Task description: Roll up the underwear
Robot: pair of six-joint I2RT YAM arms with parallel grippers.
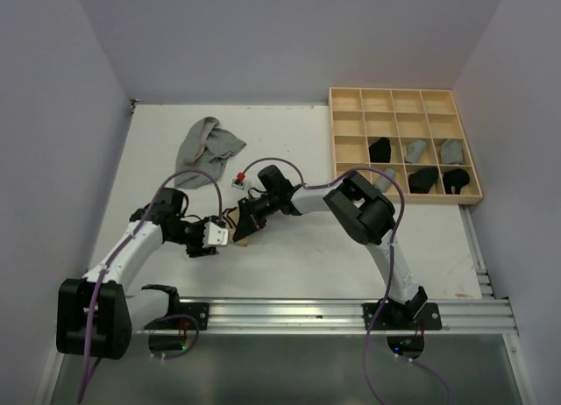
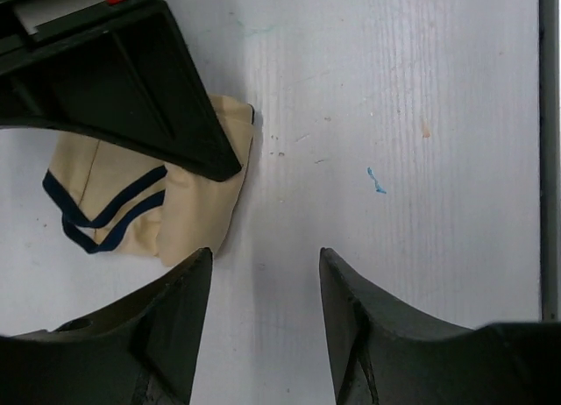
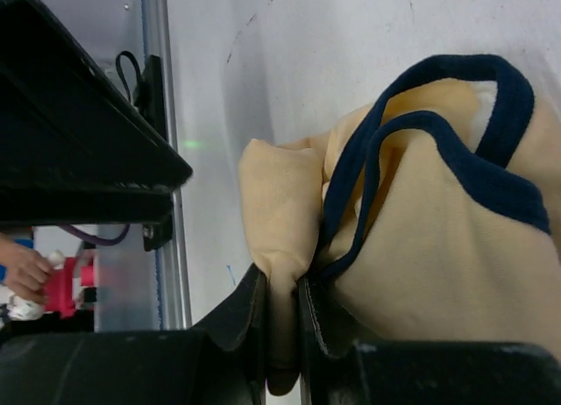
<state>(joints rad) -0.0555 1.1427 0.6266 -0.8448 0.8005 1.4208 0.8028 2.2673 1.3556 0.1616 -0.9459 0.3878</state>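
Note:
A tan-beige underwear (image 3: 421, 247) with dark navy trim lies bunched on the white table, between the two grippers. My right gripper (image 3: 282, 287) is shut on a folded edge of it, the cloth pinched between the two pads. In the top view the same underwear (image 1: 235, 223) shows as a small tan patch under the right gripper (image 1: 243, 230). The left gripper (image 2: 265, 265) stands open just beside the underwear (image 2: 131, 203), with only bare table between its fingers. In the top view the left gripper (image 1: 217, 237) sits close to the left of the garment. A light grey underwear (image 1: 209, 142) lies crumpled farther back.
The pale wooden grid tray (image 1: 331, 124) stands at the back right, with several rolled black and grey garments in its lower cells. A metal rail (image 1: 333, 313) runs along the near edge. The right gripper's dark finger (image 2: 131, 81) looms over the tan cloth in the left wrist view.

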